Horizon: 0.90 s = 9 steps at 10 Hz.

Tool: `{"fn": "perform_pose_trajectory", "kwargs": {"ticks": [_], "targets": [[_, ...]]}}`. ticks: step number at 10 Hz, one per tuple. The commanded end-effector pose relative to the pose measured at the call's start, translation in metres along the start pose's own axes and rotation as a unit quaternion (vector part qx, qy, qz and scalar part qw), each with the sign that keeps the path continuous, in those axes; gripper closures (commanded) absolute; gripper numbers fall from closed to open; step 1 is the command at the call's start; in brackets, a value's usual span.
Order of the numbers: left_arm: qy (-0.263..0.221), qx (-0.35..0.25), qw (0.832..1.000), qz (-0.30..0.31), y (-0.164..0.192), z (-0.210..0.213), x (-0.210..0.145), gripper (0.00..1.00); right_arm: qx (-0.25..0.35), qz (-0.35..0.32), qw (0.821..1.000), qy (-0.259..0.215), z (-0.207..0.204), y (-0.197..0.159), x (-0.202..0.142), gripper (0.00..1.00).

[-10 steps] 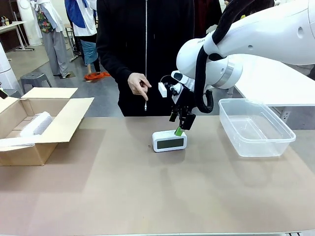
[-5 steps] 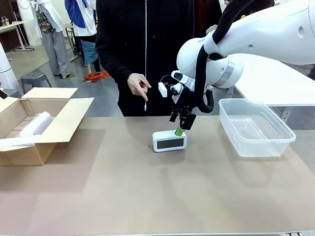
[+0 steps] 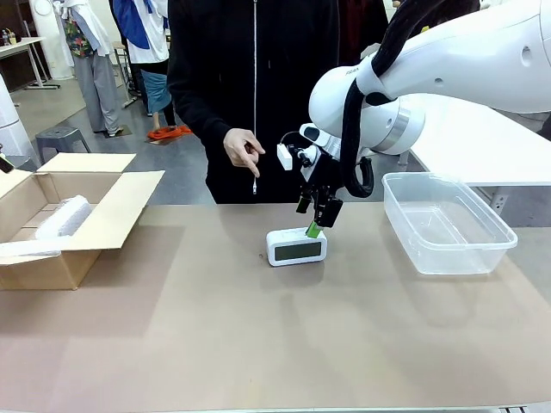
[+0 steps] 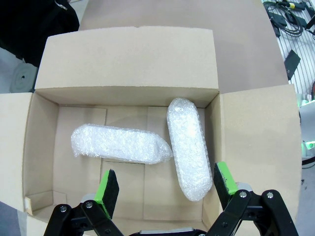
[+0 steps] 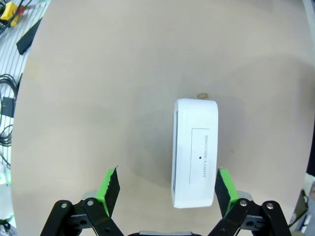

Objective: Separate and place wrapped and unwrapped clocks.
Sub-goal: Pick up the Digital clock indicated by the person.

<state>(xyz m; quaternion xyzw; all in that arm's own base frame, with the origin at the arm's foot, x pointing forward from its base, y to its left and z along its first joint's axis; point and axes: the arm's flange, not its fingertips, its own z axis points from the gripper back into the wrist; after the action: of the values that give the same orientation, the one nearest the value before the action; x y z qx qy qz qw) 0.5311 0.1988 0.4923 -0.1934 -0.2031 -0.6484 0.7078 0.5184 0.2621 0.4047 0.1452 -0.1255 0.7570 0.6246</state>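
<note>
1. Right gripper (image 3: 315, 225) jaws wide open, holding nothing, hanging just above the bare white clock (image 3: 296, 247), offset to one end of it in its wrist view (image 5: 195, 172).
2. Clock stands mid-table (image 3: 258, 344), nearer the far edge, screen facing the robot.
3. Left gripper (image 4: 167, 189) open, empty, over the cardboard box (image 4: 128, 59) at the table's left edge.
4. Two bubble-wrapped bundles (image 4: 120, 143) (image 4: 188, 147) lie in the box, one's end almost touching the other's long side.
5. Clear plastic bin (image 3: 448, 225) sits at the right edge.

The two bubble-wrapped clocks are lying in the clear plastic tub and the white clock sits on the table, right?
Not quite. The two bubble-wrapped clocks lie in the open cardboard box, as the left wrist view shows. In the front view, the clear plastic tub has nothing in it. The white clock does sit on the table.
</note>
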Motion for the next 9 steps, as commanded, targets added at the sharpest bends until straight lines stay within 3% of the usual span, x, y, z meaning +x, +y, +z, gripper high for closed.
{"fn": "perform_pose_trajectory", "kwargs": {"ticks": [1, 4, 9], "targets": [[0.005, -0.001, 1.0, 0.0, -0.001, 0.001, 0.0, 0.0, 0.0, 0.0, 1.0, 0.0, 0.0, 0.0, 0.0, 0.0], [0.005, -0.001, 1.0, 0.0, -0.001, 0.001, 0.0, 0.0, -0.041, -0.014, 0.999, 0.021, 0.004, -0.01, -0.001, 0.0], [0.005, -0.001, 1.0, 0.0, -0.001, 0.001, 0.0, 0.0, 0.005, 0.014, 0.997, 0.078, -0.033, -0.034, 0.027, 0.0]]}}
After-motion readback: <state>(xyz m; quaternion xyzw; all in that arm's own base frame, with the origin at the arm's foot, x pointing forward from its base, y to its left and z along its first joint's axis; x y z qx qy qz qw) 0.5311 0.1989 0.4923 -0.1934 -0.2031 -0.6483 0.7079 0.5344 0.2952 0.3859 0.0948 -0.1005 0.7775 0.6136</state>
